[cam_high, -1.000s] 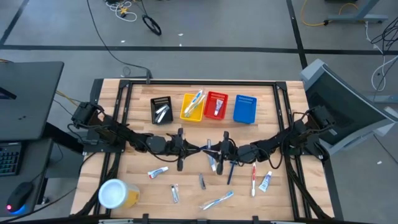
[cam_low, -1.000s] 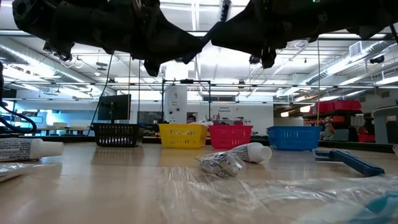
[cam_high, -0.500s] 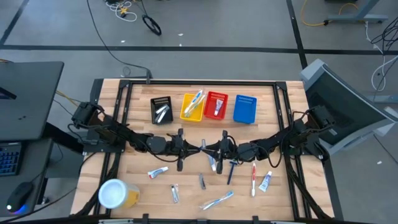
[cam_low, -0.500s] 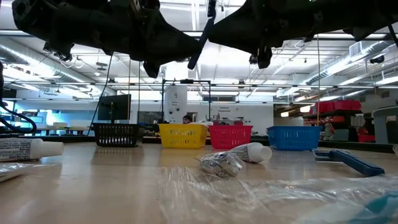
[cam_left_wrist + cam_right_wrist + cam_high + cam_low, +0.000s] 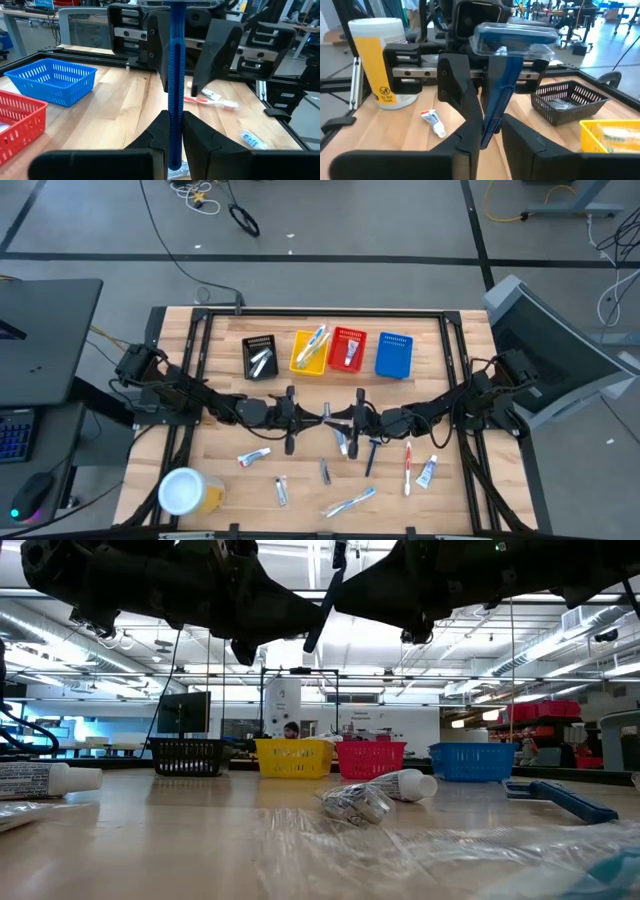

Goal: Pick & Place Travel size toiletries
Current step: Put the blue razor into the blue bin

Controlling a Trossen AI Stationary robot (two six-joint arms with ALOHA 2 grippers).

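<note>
A blue-handled razor with a clear cap on its head stands nearly upright in the air over the table's middle, between my two grippers. My left gripper comes from the table's left and is shut on its handle. My right gripper comes from the right, open, with one finger on either side of the same handle. In the high view the two grippers, left and right, meet tip to tip. Other toiletries lie on the table below: a tube, a toothbrush, another razor. My left gripper pinches the razor's handle low down between its two fingers. The fingers lie level, coming from the table's left, across the handle. The razor is lifted clear of the table, head up and slightly tilted. My right gripper's fingers flank the handle higher up; whether one touches it I cannot tell.
Four small baskets stand in a row at the far side: black, yellow, red, blue. A white-lidded yellow tub stands at the near left. A red toothbrush, a tube and packets lie near the front.
My right gripper has rolled a little and edged toward my left gripper. The razor between them has tipped: in the low view its handle now slants down below the arms, where a second ago it slanted more.
</note>
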